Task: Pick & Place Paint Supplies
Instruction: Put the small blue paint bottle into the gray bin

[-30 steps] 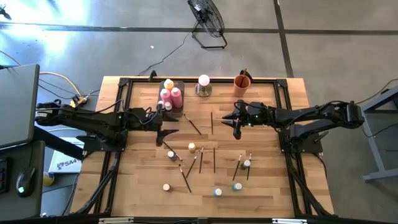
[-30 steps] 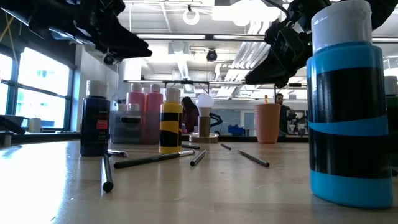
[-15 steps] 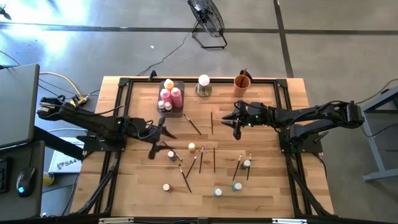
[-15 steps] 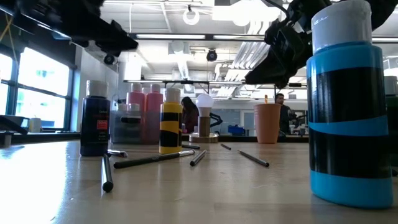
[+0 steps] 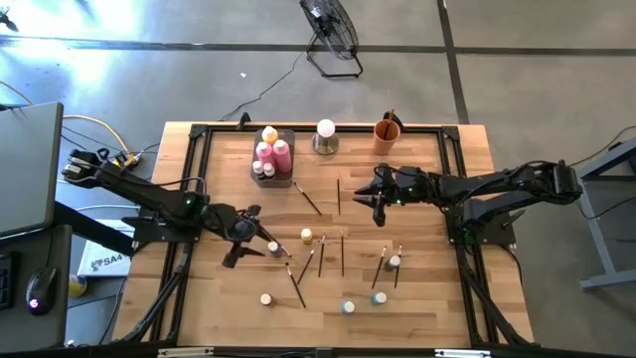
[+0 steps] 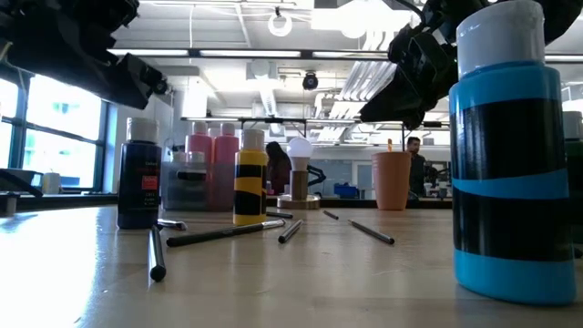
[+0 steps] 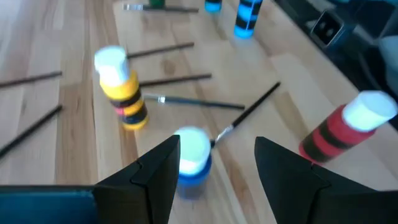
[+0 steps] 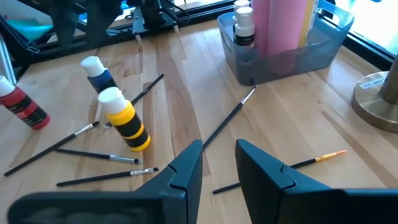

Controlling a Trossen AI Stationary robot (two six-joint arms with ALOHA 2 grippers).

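Two open fingers of the left gripper (image 7: 214, 163) hang just above the small blue bottle (image 7: 191, 163) near the table's middle, so it should drop straight, straddle the white cap and close low on the body.

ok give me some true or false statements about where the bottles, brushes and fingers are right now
1. The left gripper has its fingers open above a small blue bottle. True.
2. The yellow-and-black bottle is inside the grey tray. False: it stands on the bare table, and the tray holds pink bottles.
3. The right gripper is holding a paintbrush. False: its fingers are empty, hovering over the table.
4. The orange cup stands at the far edge of the table, beside the white ball on a metal base. True.
5. All paintbrushes are in the cup. False: several lie loose on the table.
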